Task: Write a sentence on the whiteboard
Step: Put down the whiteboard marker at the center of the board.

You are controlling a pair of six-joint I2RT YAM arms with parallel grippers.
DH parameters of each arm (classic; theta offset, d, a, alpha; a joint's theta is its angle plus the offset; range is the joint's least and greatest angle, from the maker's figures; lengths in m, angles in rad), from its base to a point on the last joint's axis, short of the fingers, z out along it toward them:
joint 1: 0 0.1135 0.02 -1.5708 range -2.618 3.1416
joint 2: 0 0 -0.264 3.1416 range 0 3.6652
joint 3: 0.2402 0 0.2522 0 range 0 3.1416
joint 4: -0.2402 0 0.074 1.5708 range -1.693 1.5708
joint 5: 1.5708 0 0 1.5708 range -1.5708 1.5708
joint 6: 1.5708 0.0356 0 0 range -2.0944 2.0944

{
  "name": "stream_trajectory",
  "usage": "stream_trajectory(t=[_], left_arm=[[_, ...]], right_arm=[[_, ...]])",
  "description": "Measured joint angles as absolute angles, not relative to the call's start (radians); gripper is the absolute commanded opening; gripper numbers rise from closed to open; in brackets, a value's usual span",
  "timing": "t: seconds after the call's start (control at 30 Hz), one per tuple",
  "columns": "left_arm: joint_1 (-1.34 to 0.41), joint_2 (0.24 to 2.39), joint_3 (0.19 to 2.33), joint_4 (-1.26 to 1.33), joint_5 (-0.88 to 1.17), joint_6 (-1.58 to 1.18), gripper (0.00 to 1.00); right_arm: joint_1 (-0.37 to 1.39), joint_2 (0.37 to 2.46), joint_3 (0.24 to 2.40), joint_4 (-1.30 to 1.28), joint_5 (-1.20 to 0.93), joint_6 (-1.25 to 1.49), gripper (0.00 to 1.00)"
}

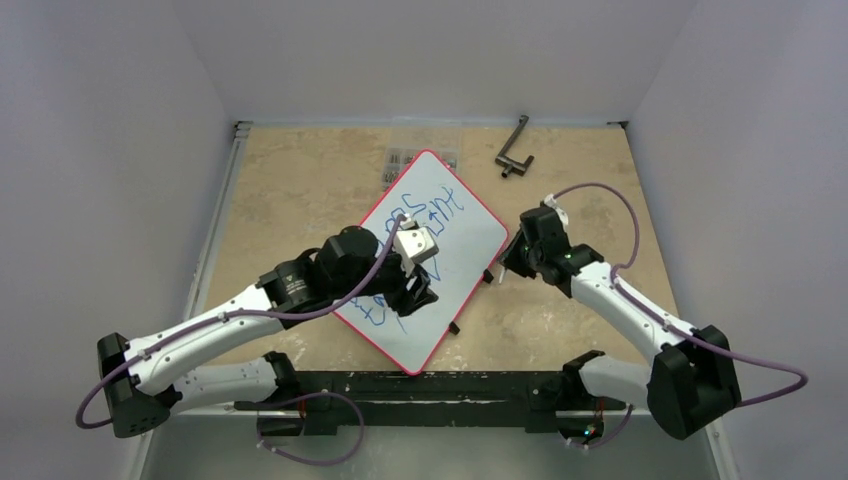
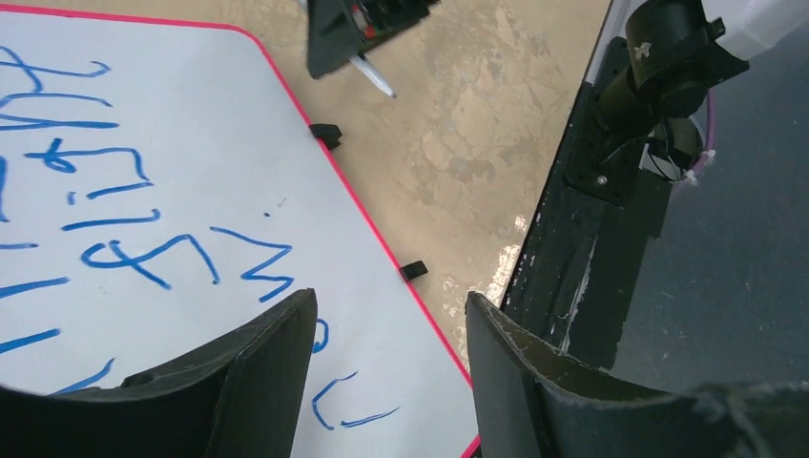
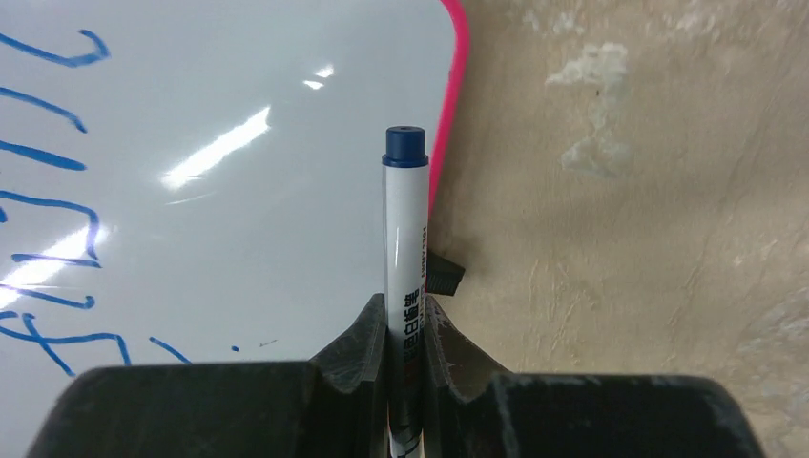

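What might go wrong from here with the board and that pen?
1. The left gripper, open, hangs over the whiteboard beside the sentence; brushing it might smear the blue ink.
2. The right gripper pinches the marker with much of it sticking out, so it may tilt or slip under pressure.
3. The whiteboard lies askew on the table; a push might slide it.

Glossy whiteboard [image 3: 286, 239] (matt mottled table [image 3: 620, 239])

A black bent metal tool [image 1: 514, 150] lay on the tan table [image 1: 300, 180], well beyond the right pincer [image 1: 503, 268], near the far edge.
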State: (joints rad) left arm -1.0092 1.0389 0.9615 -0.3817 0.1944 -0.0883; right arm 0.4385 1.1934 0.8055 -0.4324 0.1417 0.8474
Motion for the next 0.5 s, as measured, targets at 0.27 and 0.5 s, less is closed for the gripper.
stream_trajectory(t=[0.27, 0.5], left_arm=[[-0.994, 0.976, 0.963, -0.391, 0.096, -0.086, 0.59], [-0.991, 0.964, 0.963, -0.392, 0.077, -0.090, 0.59]], right_arm=[[0.446, 1.161, 0.491, -0.229, 0.060, 1.089, 0.00], [0.446, 1.206, 0.452, -0.113, 0.051, 1.182, 0.89]])
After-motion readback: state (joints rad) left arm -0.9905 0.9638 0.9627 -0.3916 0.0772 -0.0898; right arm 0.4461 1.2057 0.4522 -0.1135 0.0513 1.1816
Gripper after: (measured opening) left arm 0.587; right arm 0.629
